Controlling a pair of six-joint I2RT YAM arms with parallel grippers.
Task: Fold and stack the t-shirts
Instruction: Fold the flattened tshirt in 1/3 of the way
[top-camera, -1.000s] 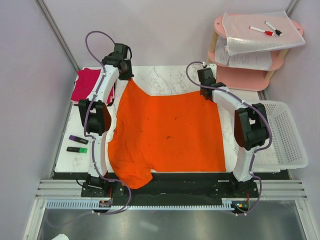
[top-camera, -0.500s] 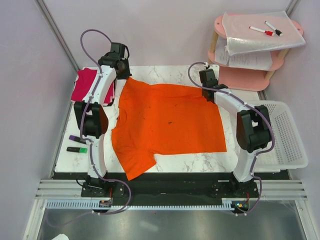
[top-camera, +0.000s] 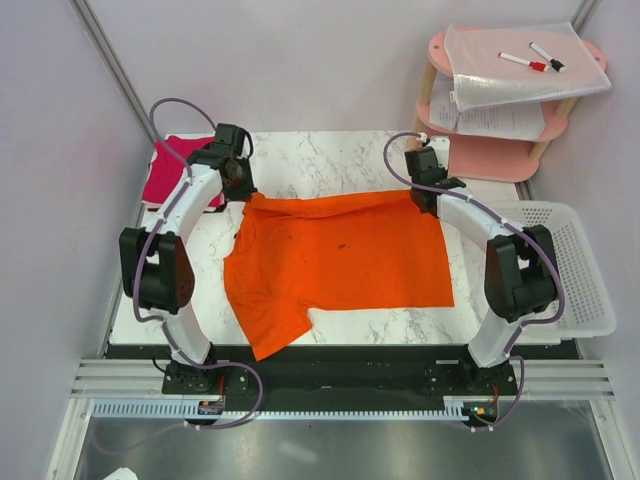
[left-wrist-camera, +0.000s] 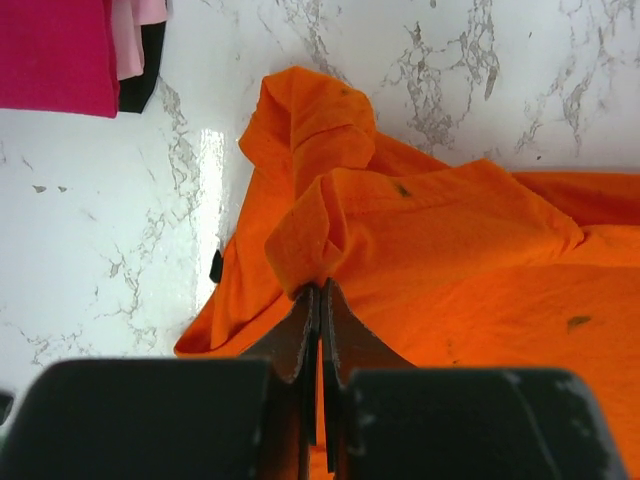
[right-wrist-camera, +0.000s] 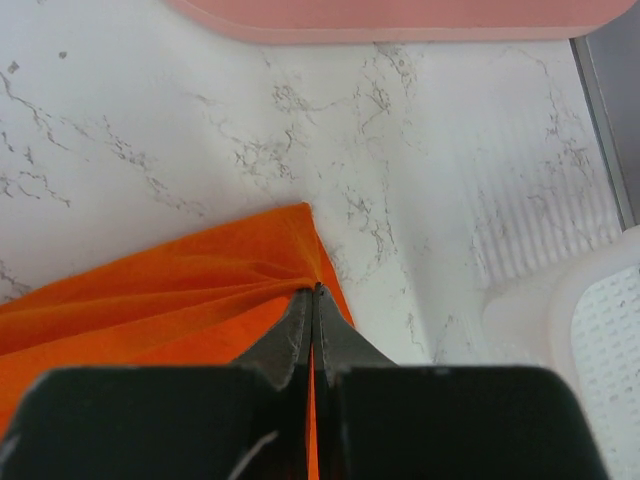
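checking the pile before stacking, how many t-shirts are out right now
2. The orange t-shirt lies across the middle of the table; the magenta t-shirt sits folded at its far left corner. Pale pink and black edges beside it may belong to more, hidden.

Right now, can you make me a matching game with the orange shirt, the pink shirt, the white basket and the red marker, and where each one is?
Things:
1. orange t-shirt
2. pink t-shirt
3. white basket
4. red marker

Places:
A. on the papers on the pink shelf
B. far left corner of the table
C. right side of the table
D. middle of the table, pinched by the left pincer and the right pincer

Pairs: 1-D, 2-B, 3-C, 4-A
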